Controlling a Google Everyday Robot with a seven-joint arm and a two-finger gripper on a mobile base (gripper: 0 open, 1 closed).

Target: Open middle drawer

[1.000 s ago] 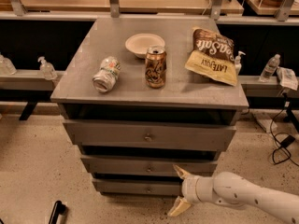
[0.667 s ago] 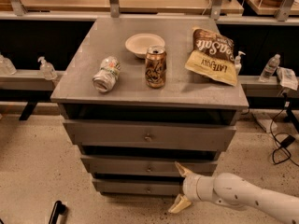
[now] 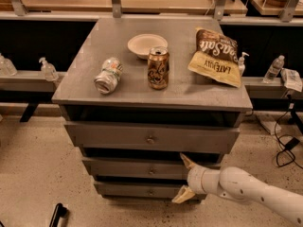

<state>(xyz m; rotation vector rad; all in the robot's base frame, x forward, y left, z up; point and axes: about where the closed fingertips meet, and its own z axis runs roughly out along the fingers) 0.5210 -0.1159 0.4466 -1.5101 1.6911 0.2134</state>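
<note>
The grey cabinet [image 3: 156,98] has three drawers stacked one above the other. The middle drawer [image 3: 128,168] is a shallow grey front with a small round knob [image 3: 151,170] at its centre. My gripper [image 3: 183,178] is at the right part of that drawer front, to the right of the knob. Its two tan fingers are spread open, the upper fingertip [image 3: 185,160] at the drawer's top edge and the lower one [image 3: 181,196] down by the bottom drawer [image 3: 137,190]. It holds nothing. I cannot tell whether the fingers touch the front.
The top drawer [image 3: 151,138] sits above. On the cabinet top lie a crushed can [image 3: 107,75], a brown can [image 3: 158,68], a white bowl [image 3: 147,45] and a chip bag [image 3: 215,56]. Shelves with bottles run behind. Cables [image 3: 289,143] lie on the floor at the right.
My gripper has risen a little along the cabinet front, from around the bottom drawer toward the middle drawer. The drawers and the objects on top have not moved.
</note>
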